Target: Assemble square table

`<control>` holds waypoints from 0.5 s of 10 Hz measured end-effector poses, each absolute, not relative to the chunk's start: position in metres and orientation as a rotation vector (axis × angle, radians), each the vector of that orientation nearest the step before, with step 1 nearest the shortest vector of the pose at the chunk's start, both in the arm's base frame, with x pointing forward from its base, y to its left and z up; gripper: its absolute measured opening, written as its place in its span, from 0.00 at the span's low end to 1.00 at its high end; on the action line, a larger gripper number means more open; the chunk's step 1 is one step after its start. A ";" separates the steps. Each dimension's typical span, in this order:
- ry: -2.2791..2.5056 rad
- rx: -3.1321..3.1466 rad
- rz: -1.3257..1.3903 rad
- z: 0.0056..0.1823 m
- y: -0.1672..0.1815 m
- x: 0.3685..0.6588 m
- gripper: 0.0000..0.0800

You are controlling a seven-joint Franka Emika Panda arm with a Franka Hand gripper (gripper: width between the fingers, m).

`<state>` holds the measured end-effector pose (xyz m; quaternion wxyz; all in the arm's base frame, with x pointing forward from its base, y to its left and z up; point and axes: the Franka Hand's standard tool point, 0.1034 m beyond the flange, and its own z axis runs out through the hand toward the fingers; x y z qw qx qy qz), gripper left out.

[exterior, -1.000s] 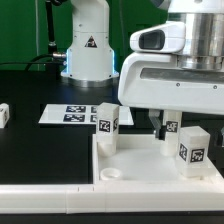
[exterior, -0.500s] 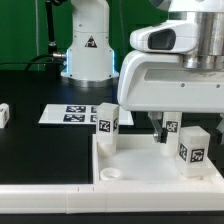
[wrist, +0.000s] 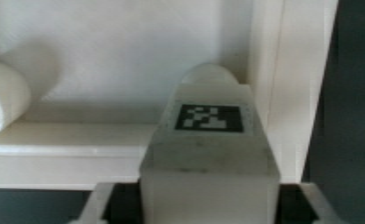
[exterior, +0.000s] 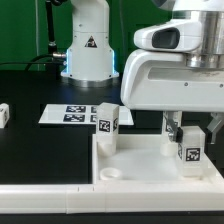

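The square table top (exterior: 140, 172) lies flat at the front, a white slab with a raised rim and a round corner socket (exterior: 112, 174). One white tagged leg (exterior: 107, 124) stands at its back left. A second tagged leg (exterior: 192, 148) stands on the exterior view's right. My gripper (exterior: 191, 128) is down over this leg, one finger on each side of it. In the wrist view the leg (wrist: 205, 150) fills the space between my dark fingers (wrist: 126, 200). The jaws are closing on it and the leg rests on the slab.
The marker board (exterior: 68, 114) lies behind the table top. A small white tagged part (exterior: 4, 115) sits at the exterior view's left edge. The robot base (exterior: 85, 45) stands at the back. A long white bar (exterior: 50, 190) runs along the front.
My gripper still straddles the right leg. The right leg has turned; the other legs and table top have not moved.
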<state>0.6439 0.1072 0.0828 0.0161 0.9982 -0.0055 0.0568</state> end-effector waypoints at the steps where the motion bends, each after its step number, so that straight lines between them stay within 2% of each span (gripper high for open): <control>1: -0.059 3.107 0.177 0.083 0.108 0.644 0.36; 5: -0.665 3.084 0.204 0.082 0.107 0.643 0.36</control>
